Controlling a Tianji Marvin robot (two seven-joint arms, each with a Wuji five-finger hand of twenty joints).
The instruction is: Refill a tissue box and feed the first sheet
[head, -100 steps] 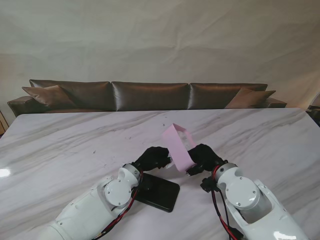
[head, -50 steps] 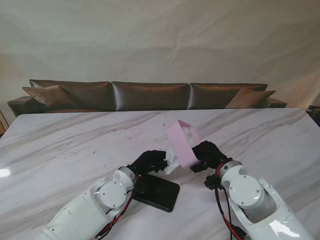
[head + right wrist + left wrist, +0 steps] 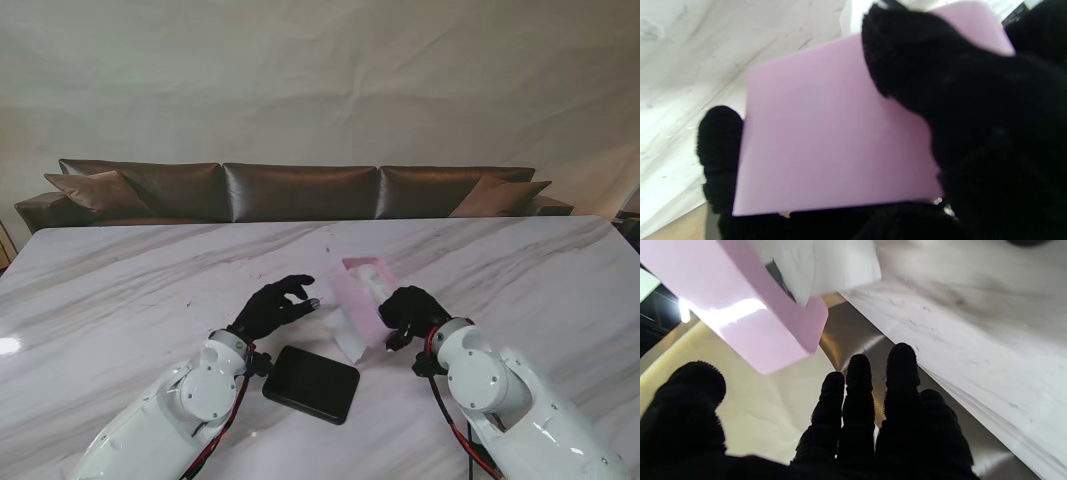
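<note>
From the stand view, the right hand (image 3: 405, 312) is clamped on the matte pink rectangular tissue box (image 3: 362, 296), tilted above the pale marble-veined surface (image 3: 150, 280). Soft white tissue (image 3: 347, 335) hangs from its nearer end. The left hand (image 3: 272, 308) hovers beside it, fingers apart and empty. A flat black rounded-corner lid (image 3: 311, 383) lies nearer to me.

The left wrist view shows the box's smooth pink wall (image 3: 750, 316) and crumpled tissue (image 3: 820, 266) spilling out, clear of the fingers (image 3: 858, 386).

The right wrist view shows fuzzy black fingers (image 3: 718, 146) wrapped around the slick panel (image 3: 826, 140). Judging by the tilt, the loose stack could slide out; a one-sided hold could let the box twist.
</note>
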